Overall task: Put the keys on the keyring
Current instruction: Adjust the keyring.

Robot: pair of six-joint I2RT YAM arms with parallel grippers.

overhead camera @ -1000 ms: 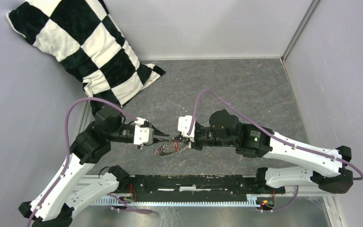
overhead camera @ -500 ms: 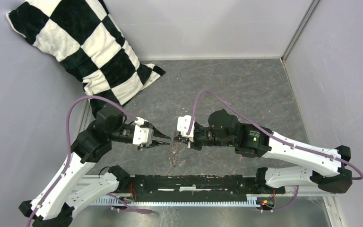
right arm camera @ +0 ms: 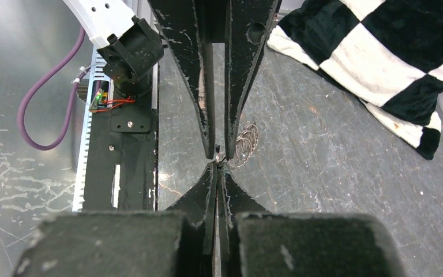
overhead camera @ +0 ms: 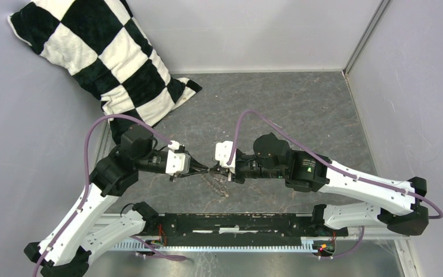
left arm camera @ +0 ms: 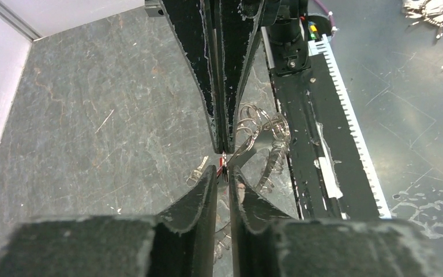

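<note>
Tip-to-tip meeting of the two arms above the table (overhead camera: 300,104). The right gripper (right arm camera: 216,168) has its jaws pressed fully together, and the wire loops of the keyring (left arm camera: 262,130) spring from its tips, so it appears to pinch one loop. The left gripper (left arm camera: 223,174) faces it head-on with its jaws only narrowly parted. A thin metal end of the keyring stands in that slit. Whether the fingers actually press on it cannot be told from either wrist view. The rest of the keyring trails down from this meeting point as a loose, collapsed string of rings, on the side toward the black rail (overhead camera: 248,222) that carries the arm bases. A small pale metal piece, taken here to be the key (left arm camera: 195,173), lies flat on the table close to the keyring, on the side away from the rail. It sits just off the left gripper's fingertips, touches neither gripper, and is joined to no ring. The overhead view does not resolve it. The checked pillow (overhead camera: 109,63) lies well beyond the keyring, against the far corner, and plays no part. Progress, as judged from this arrangement, is early. The keyring is lifted and presented between the arms, but the key is not yet picked up and no loop appears to be pried open. Grasping the key, spreading a ring and threading the key on all remain to be done.
</note>
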